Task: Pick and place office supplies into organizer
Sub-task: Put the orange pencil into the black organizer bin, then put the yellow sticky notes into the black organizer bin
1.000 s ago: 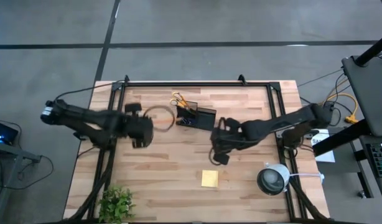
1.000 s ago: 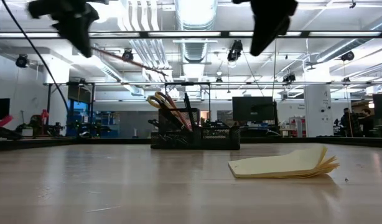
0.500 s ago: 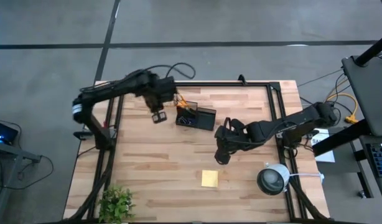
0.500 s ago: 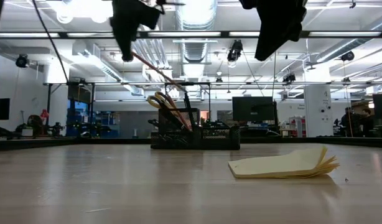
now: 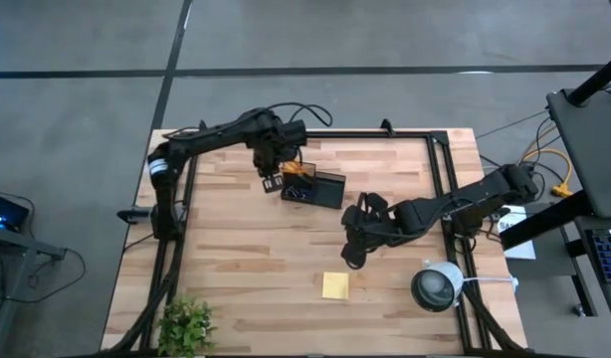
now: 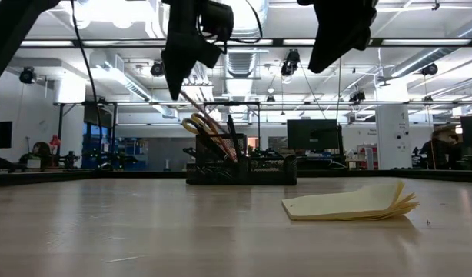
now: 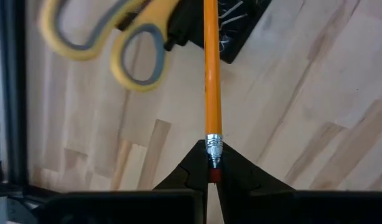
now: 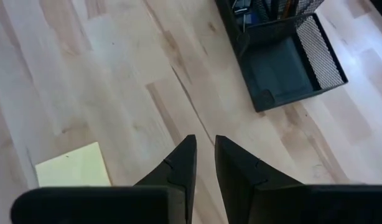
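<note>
The black mesh organizer stands at the table's far middle, with yellow-handled scissors, pens and pencils upright in its left compartment. My left gripper hangs just left of it, pointing down, shut on an orange pencil. My right gripper hovers between the organizer and the yellow sticky-note pad. Its fingers stand a narrow gap apart with nothing between them. The pad lies flat on the table. My left gripper pinches the pencil's eraser end, at the metal ferrule, between its two fingertips. The fingers come from above and point down. The pencil hangs below them and slants toward the organizer's left compartment; whether its tip touches anything there I cannot tell.
A round white-grey device sits at the near right corner and a small green plant at the near left corner. The organizer's right compartment has a bare floor. Bare wood lies across the table's left and middle.
My left gripper has swung from the table's left side toward the right and the far edge, carrying the pencil to the organizer, and has turned to point straight down. It stays shut on the pencil.
</note>
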Controlling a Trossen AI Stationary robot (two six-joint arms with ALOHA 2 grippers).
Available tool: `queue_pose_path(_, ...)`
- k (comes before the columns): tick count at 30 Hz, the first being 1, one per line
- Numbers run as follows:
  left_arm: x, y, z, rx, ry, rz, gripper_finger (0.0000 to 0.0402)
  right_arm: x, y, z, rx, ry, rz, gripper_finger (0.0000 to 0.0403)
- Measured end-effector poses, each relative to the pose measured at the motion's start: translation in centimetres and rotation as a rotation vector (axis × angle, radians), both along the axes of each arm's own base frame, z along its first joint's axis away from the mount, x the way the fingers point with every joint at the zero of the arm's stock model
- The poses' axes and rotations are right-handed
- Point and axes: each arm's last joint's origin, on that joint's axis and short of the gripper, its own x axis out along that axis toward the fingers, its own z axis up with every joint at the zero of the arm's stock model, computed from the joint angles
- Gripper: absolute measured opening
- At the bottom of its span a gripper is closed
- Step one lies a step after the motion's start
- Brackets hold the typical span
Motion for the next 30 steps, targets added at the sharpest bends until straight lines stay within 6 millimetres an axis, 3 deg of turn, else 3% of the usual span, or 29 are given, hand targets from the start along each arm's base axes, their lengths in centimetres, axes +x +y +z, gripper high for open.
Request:
queue_pose_path(10,0.0,0.2,-0.9,-0.033,0.027,0.006,0.0004,-0.3,-0.2,-1.3,-0.037,0.035,-0.003,0.0048)
queue_pose_path(19,0.3,0.9,-2.0,0.179,0.155,-0.03,0.004,0.2,0.0,-1.7,-0.021,-0.025,0.002,0.0048)
queue_pose_path(30,-0.2,-0.3,1.2,0.272,0.015,-0.044,0.0105,0.4,-0.4,-2.2,-0.035,-0.043,-0.003,0.0048)
